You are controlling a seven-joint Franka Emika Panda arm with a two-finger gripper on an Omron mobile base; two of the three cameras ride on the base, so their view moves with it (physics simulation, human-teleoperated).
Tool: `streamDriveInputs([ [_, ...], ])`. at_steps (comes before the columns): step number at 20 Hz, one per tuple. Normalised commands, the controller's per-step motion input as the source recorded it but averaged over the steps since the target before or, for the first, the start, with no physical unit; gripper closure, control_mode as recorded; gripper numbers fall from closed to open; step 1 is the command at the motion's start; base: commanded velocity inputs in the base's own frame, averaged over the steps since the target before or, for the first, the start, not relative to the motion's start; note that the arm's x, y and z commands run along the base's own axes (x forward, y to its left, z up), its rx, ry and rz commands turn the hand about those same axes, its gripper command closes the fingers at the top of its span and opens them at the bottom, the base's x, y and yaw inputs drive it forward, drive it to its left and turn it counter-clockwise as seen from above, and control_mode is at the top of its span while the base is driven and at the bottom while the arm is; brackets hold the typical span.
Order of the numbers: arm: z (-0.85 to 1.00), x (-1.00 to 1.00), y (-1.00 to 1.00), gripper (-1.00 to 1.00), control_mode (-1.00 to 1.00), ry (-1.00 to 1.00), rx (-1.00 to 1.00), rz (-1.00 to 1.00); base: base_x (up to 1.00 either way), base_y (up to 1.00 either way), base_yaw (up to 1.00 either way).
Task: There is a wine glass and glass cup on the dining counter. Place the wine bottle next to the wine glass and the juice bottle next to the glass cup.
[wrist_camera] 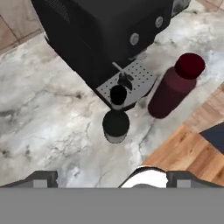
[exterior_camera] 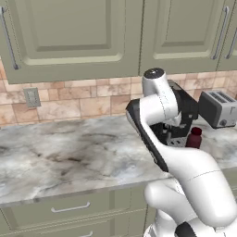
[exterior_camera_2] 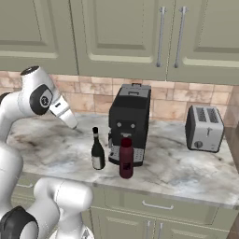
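The wine bottle [exterior_camera_2: 97, 151], slim and dark with a pale label, stands upright on the marble worktop [exterior_camera_2: 186, 172] just in front of the coffee machine. Seen from above, the wine bottle [wrist_camera: 116, 119] sits near the middle of the hand view. The tall maroon juice bottle [exterior_camera_2: 126, 158] stands close to its right, and the juice bottle [wrist_camera: 173, 89] [exterior_camera: 194, 138] is upright too. My gripper [wrist_camera: 114, 180] hovers above and short of the wine bottle, open, its fingertips [wrist_camera: 41, 179] far apart with nothing between them. The wine glass, glass cup and dining counter are out of view.
A black coffee machine [exterior_camera_2: 130, 116] stands right behind both bottles. A silver toaster [exterior_camera_2: 203, 128] sits farther right along the tiled wall. Green cabinets hang overhead. The worktop's front edge runs just beyond the juice bottle, with wooden floor [wrist_camera: 192, 153] below.
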Motion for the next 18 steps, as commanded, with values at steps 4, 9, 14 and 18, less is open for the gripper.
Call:
streamDriveInputs([
  [4,-0.24,-0.19,0.03,-1.0,-1.0,0.0,0.0,-0.33,0.0,0.0,0.0],
  [9,-0.18,-0.09,0.02,-1.0,-1.0,0.0,0.01,-0.35,0.0,0.0,0.0],
  [14,-0.26,-0.03,0.03,-1.0,-1.0,-0.05,-0.03,-0.31,0.0,0.0,0.0],
  [18,-0.34,0.0,0.0,-1.0,-1.0,-0.21,-0.13,-0.17,0.0,0.0,0.0],
])
